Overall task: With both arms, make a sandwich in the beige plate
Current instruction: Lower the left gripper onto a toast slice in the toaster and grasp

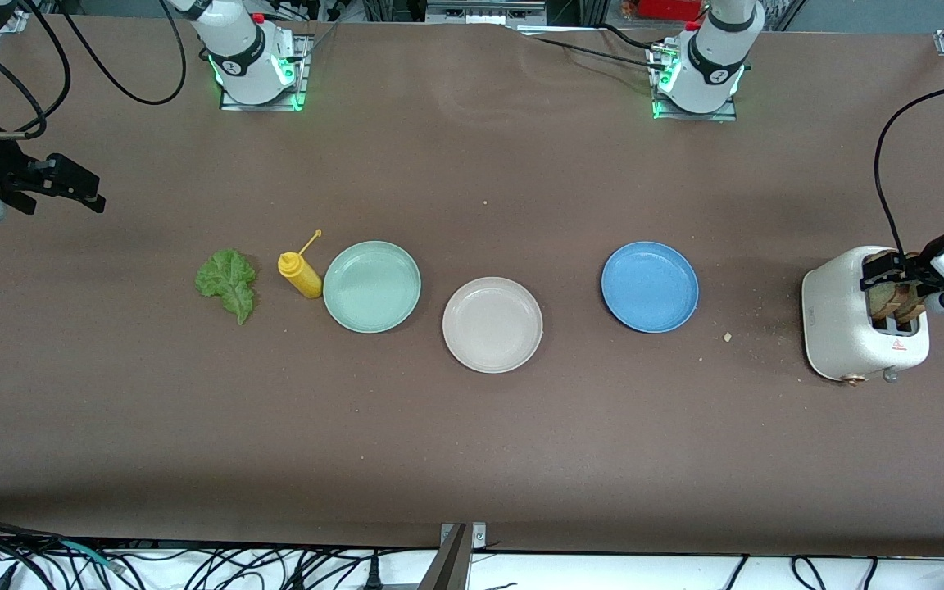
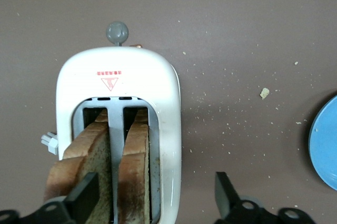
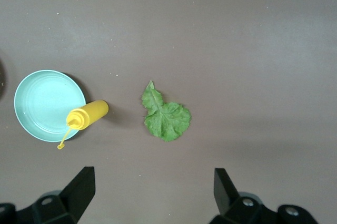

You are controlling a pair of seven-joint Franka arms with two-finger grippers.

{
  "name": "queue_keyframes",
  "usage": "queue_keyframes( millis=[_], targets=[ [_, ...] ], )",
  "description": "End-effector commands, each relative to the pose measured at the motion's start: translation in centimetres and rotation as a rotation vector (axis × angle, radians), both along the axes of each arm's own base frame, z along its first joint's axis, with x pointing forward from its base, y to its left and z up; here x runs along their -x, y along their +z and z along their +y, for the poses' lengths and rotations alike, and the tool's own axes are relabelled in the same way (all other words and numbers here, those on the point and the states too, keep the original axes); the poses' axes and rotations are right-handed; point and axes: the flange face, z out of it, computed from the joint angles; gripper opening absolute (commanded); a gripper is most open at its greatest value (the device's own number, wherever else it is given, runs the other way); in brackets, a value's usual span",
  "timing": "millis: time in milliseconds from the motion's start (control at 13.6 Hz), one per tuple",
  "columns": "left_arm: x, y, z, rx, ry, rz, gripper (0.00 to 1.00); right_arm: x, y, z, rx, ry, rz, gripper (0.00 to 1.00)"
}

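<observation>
The beige plate (image 1: 492, 325) lies empty at mid table. Two brown bread slices (image 1: 898, 299) stand in the slots of a white toaster (image 1: 837, 315) at the left arm's end. My left gripper (image 1: 891, 274) is open just over the toaster. In the left wrist view (image 2: 155, 197) one finger (image 2: 84, 197) is over the outer slice (image 2: 89, 150), the other finger (image 2: 226, 195) is outside the toaster (image 2: 118, 74), and the second slice (image 2: 134, 166) lies between them. The green lettuce leaf (image 1: 229, 283) (image 3: 166, 116) lies on the table toward the right arm's end. My right gripper (image 1: 79, 187) (image 3: 152, 192) is open and empty, up over the table's right-arm end.
A mint green plate (image 1: 372, 286) (image 3: 47, 103) and a yellow squeeze bottle (image 1: 300, 274) (image 3: 89, 114) stand between the lettuce and the beige plate. A blue plate (image 1: 650, 286) (image 2: 326, 145) lies between the beige plate and the toaster. Crumbs (image 1: 727, 336) (image 2: 264, 93) lie by the toaster.
</observation>
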Motion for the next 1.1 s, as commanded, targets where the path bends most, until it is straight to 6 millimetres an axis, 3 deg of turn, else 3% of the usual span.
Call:
queue_keyframes(
  millis=[0, 73, 220, 441, 514, 734, 1028],
  targets=[
    [0.7, -0.4, 1.1, -0.022, -0.026, 0.004, 0.81, 0.4, 0.2, 0.0, -0.016, 0.003, -0.001, 1.00],
    [1.1, -0.8, 1.7, -0.019, -0.029, 0.012, 0.72, 0.4, 0.2, 0.0, -0.016, 0.003, -0.001, 1.00],
    [1.1, -0.9, 1.8, -0.019, -0.040, 0.014, 0.41, 0.4, 0.1, 0.0, -0.016, 0.003, 0.001, 1.00],
    [1.3, -0.4, 2.8, -0.020, -0.063, 0.009, 0.07, 0.4, 0.1, 0.0, -0.016, 0.003, 0.001, 1.00],
    [1.2, -0.1, 2.8, -0.022, -0.076, 0.004, 0.00, 0.4, 0.1, 0.0, -0.016, 0.003, 0.001, 1.00],
    [-0.1, 3.3, 3.2, -0.037, -0.102, -0.030, 0.00, 0.4, 0.1, 0.0, -0.016, 0.003, 0.001, 1.00],
    [-1.5, 11.5, 2.8, -0.027, -0.112, 0.008, 0.00, 0.4, 0.1, 0.0, -0.016, 0.003, 0.001, 1.00]
  ],
)
